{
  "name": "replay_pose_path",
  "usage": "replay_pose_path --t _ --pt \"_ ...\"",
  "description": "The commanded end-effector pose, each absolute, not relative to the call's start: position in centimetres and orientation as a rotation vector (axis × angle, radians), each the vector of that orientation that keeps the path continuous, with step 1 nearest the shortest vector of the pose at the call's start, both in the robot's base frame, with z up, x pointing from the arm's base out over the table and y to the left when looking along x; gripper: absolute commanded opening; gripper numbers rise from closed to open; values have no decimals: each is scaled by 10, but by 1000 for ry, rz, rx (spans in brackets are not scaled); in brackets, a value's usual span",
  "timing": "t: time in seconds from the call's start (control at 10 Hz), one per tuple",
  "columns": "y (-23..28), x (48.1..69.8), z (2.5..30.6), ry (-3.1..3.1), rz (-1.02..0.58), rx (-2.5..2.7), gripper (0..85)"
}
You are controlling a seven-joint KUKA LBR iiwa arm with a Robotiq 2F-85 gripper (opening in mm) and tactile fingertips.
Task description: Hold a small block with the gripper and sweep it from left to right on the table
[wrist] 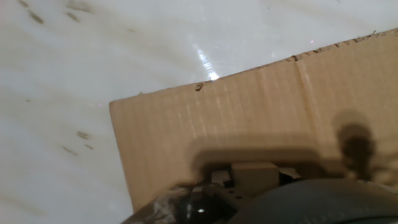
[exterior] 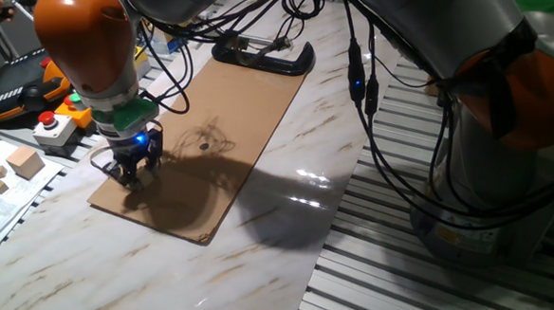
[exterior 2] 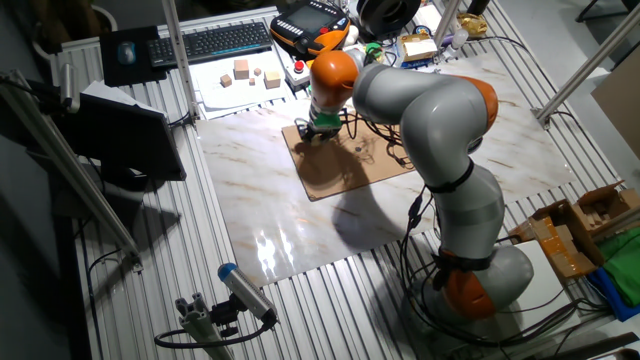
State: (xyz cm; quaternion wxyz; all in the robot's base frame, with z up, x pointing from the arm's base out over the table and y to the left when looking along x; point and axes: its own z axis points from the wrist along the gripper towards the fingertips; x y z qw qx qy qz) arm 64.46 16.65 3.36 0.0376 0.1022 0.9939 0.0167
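My gripper (exterior: 132, 174) stands low over the near left corner of the brown cardboard sheet (exterior: 228, 120), which lies on the white marble table (exterior: 121, 268). Its blue light glows under the green ring. In the hand view a small light-tan block (wrist: 255, 176) sits between the dark fingers at the bottom edge, just above the cardboard (wrist: 249, 106), with the table (wrist: 93, 56) beyond. The gripper is opening around the small block. In the other fixed view the gripper (exterior 2: 313, 133) is at the cardboard's far left corner (exterior 2: 350, 165); the block is too small to see there.
Larger pale wooden cubes (exterior: 24, 162) lie on paper left of the table, also in the other fixed view (exterior 2: 241, 70). A red-button box (exterior: 52, 124) and a pendant (exterior: 17, 88) stand behind. A black clamp (exterior: 262, 56) lies at the cardboard's far end. Cables hang above.
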Motion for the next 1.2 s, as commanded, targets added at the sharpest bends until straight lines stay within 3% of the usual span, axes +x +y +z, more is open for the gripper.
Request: replay_pose_path --t 0.0,0.5,0.9,1.1 --pt "166 645 34 3046 51 317 707" --pt "155 648 64 3055 14 347 717" --pt "129 643 101 3061 28 356 610" --pt "113 641 122 3066 -12 327 503"
